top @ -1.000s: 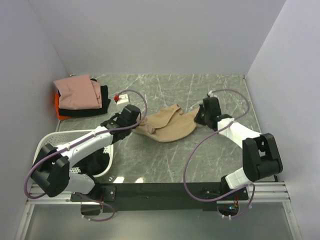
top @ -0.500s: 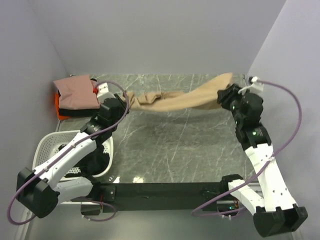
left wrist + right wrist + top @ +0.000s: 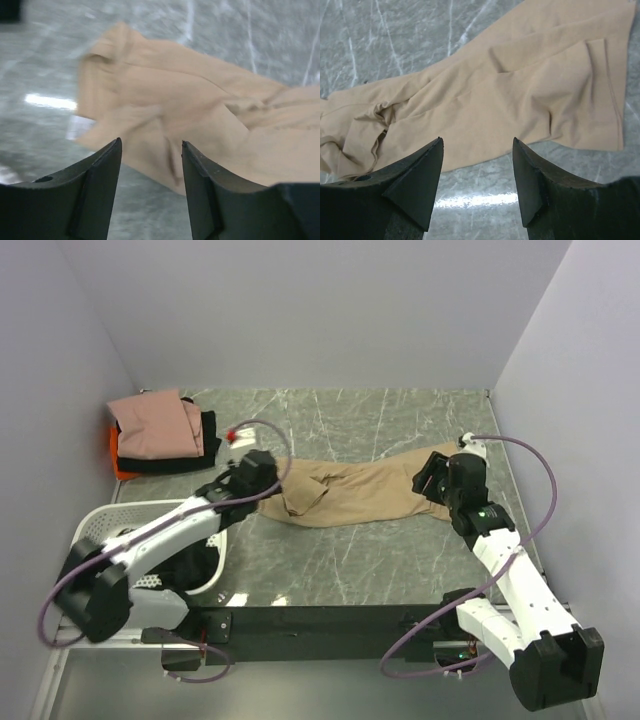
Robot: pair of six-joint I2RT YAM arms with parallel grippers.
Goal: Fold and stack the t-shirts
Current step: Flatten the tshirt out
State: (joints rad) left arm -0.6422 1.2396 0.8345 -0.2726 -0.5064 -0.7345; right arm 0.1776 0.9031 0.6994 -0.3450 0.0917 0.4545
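Looking at one tan shirt (image 3: 350, 495) laid out mid-table, rumpled at its 9 o'clock end, not folded yet!
Hovering over its ends with the left gripper (image 3: 151, 146) at 9 o'clock and the right gripper (image 3: 477, 141) at 3 o'clock, both sets of fingers spread wide, gripping nothing. Counting a folded pile at 10 o'clock: pink shirt (image 3: 152, 425) on top, black shirt (image 3: 208, 434) and orange shirt (image 3: 121, 468) underneath. Leaves, by the look of it, smoothing, folding and stacking the tan one. Can't tell whether the basket (image 3: 98, 514) at 8 o'clock hides more.
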